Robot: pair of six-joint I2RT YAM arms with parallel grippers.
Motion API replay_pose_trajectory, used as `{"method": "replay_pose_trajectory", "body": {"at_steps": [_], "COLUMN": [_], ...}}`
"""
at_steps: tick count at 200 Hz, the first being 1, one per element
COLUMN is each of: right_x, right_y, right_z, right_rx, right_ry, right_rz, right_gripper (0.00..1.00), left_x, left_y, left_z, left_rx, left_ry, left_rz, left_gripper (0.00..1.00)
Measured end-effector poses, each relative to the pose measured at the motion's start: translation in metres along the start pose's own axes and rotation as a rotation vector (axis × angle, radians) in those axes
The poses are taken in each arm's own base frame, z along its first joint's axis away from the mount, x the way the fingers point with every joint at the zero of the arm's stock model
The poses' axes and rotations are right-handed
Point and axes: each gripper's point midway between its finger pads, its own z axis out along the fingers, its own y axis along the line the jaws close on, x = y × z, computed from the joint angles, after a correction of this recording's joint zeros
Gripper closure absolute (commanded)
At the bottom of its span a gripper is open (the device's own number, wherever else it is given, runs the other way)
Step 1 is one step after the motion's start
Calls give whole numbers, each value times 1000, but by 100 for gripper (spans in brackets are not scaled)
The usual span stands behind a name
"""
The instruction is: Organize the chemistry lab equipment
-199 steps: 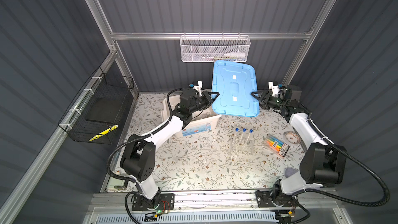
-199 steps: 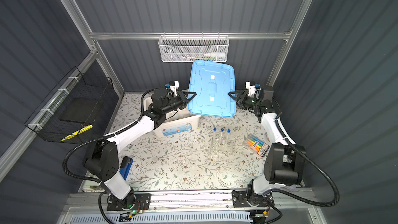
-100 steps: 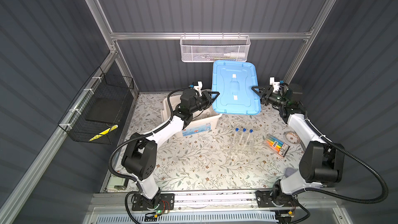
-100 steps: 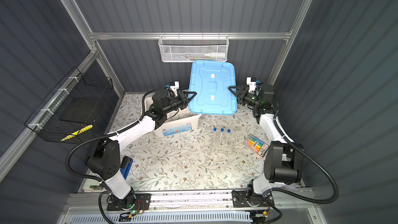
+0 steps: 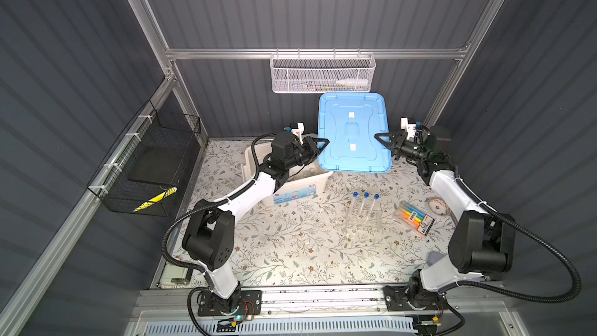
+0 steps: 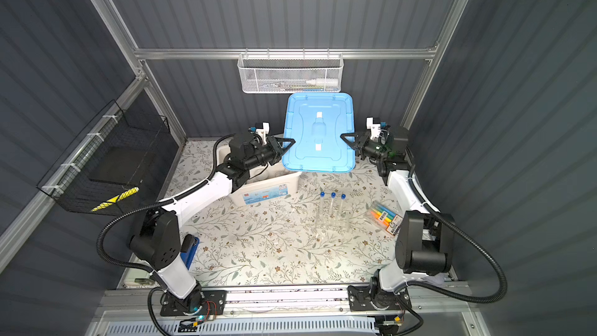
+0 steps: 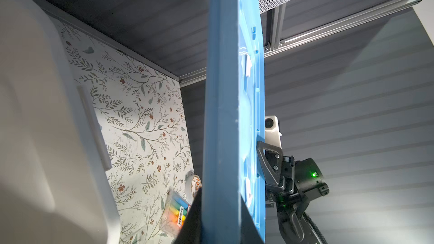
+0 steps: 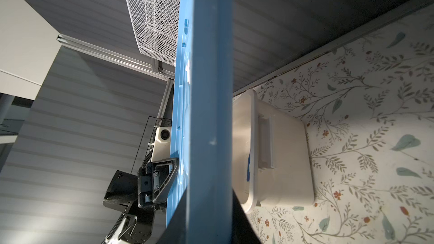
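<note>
Holding the blue lid (image 5: pixel 352 130) off the white bin (image 5: pixel 319 183), we pinch its edges in the jaws of left gripper (image 5: pixel 323 143) and right gripper (image 5: pixel 380 140); the test tubes (image 5: pixel 365 208) stand on the worktop (image 5: pixel 290 247), not yet stored.

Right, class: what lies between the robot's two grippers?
The blue lid, seen in both top views: the left gripper and right gripper clamp its opposite side edges.
</note>
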Motion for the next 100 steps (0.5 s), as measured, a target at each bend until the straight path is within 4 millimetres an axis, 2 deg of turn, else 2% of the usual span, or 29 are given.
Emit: {"method": "replay_pose_trajectory", "body": {"at_steps": [24,62,76,91,100], "right_x": [2,9,10,11,11], "right_y": [-1,3,8,17,23], "right_z": [0,1,-1,-5,-8], "right_rx": [3,6,3,3,4], "right_ry": [9,25,25,19,13], "right_rz": [2,1,-16,-37,-55], "right_gripper": [87,91,93,94,94], "left_x": [6,13,13,10,8], "left_y": [11,25,24,21,18], "left_z": [-2,-7,-12,-20,-26], "left_rx": [-52,-124,-147,-175,-190], "left_ry": [24,51,51,39,26], "left_rz": [9,27,51,81,94], "left_gripper": [70,48,34,24,12]}}
